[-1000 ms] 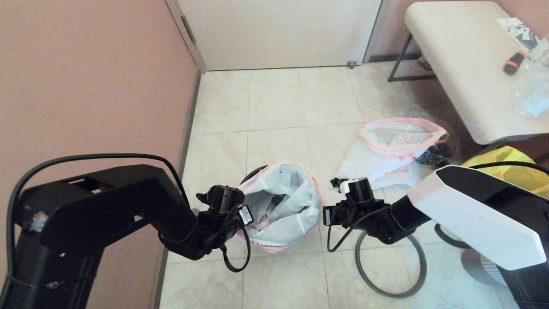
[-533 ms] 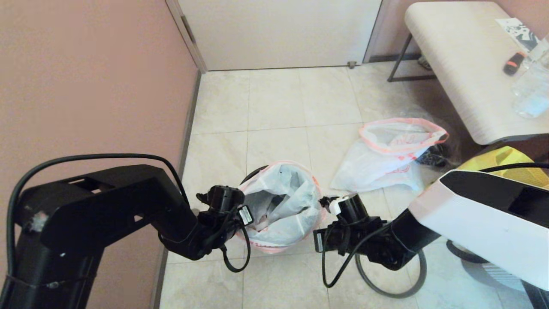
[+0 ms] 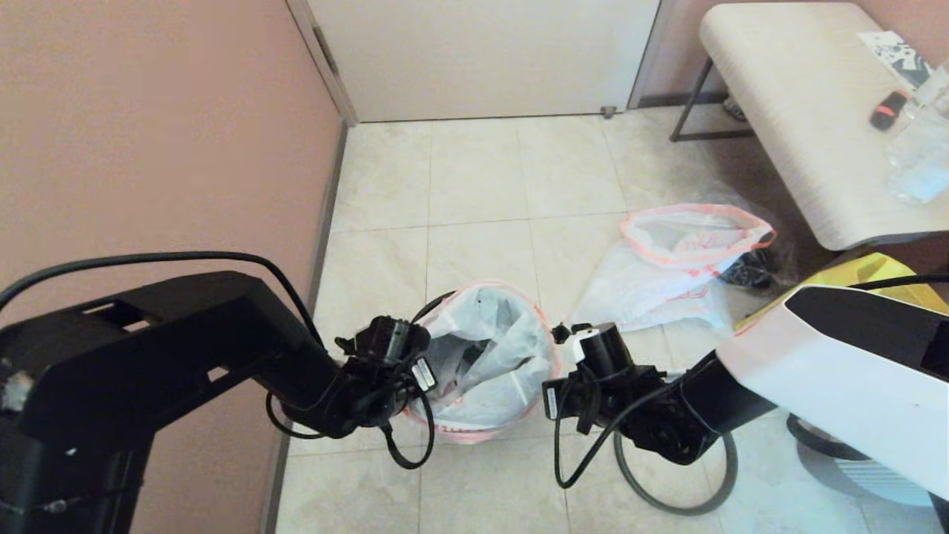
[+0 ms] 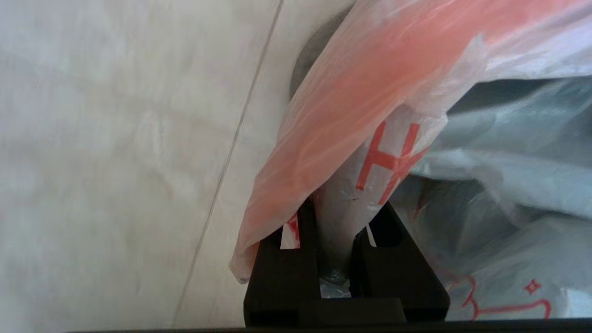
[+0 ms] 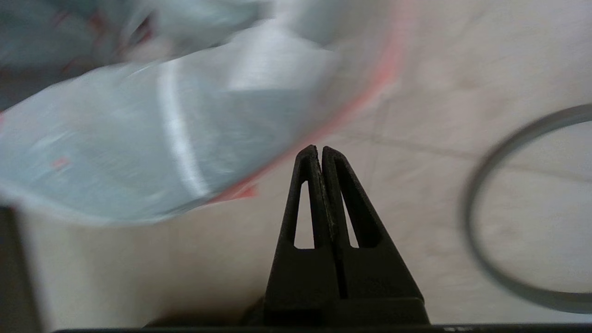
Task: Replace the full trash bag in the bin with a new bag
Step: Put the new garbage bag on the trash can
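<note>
The bin [image 3: 485, 363] stands on the tiled floor [image 3: 474, 193] between the two arms, near the pink wall [image 3: 148, 126]. It is lined with a white trash bag [image 3: 489, 348] whose red-edged mouth folds over the rim; only a dark sliver of the bin shows at its far left edge.

The left end effector [image 4: 340, 259] is at the bag's left side, its fingers [image 4: 282, 263] pinched onto a fold of the white plastic printed with red letters, the red hem draped over one finger. In the head view the left end effector [image 3: 415, 371] sits tight against that side of the bin.

The right end effector [image 5: 320, 155] is closed with its fingertips pressed together and nothing between them. It hangs just beside the bag's right edge, apart from the plastic, over bare floor. In the head view it lies close to the bin's right side [image 3: 560, 363].

A thin dark grey hoop [image 5: 513, 217] lies flat on the floor, under and behind the right wrist, clear of the bin.

A second white bag with a red hem [image 3: 682, 252] lies farther off to the right, near a pale worktop [image 3: 801, 111] and a yellow tote [image 3: 882, 274]
</note>
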You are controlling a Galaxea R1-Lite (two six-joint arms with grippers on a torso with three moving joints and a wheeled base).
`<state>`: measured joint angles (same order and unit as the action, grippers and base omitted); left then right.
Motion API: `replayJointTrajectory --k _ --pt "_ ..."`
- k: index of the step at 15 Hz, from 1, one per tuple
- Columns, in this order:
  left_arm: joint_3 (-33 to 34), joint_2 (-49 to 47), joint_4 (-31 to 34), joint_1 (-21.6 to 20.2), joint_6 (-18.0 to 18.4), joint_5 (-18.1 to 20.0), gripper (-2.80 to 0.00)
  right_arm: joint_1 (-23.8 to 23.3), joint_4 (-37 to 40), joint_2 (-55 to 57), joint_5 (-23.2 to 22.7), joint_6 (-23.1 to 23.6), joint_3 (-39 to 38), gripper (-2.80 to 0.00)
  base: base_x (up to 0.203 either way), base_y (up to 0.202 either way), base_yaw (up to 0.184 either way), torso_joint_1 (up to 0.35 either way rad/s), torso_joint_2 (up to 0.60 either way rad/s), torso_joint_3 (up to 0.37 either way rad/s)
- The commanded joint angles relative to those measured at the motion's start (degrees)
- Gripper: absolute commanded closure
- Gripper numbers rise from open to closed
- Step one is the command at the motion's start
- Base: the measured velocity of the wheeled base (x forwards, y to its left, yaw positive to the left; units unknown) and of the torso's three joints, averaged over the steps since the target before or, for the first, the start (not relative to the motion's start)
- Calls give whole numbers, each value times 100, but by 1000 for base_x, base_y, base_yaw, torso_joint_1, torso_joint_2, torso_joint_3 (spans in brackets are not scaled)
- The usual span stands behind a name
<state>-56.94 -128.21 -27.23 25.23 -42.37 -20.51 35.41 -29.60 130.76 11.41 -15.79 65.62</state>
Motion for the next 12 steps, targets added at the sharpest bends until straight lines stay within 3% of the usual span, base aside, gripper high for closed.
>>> replayJointTrajectory --k 1,3,4,12 --pt "-92 99 216 162 -140 -22 0 1 -20 -93 54 15 -23 0 0 0 0 0 0 0" --pt "-69 62 224 235 -137 -23 0 1 -11 -130 71 58 -23 0 0 0 0 0 0 0" --pt "-72 57 241 234 -119 -23 -280 -8 -11 -149 83 84 -23 0 0 0 0 0 0 0" --pt "525 749 338 75 116 24 -280 -8 -32 -128 154 129 -18 0 0 0 0 0 0 0"
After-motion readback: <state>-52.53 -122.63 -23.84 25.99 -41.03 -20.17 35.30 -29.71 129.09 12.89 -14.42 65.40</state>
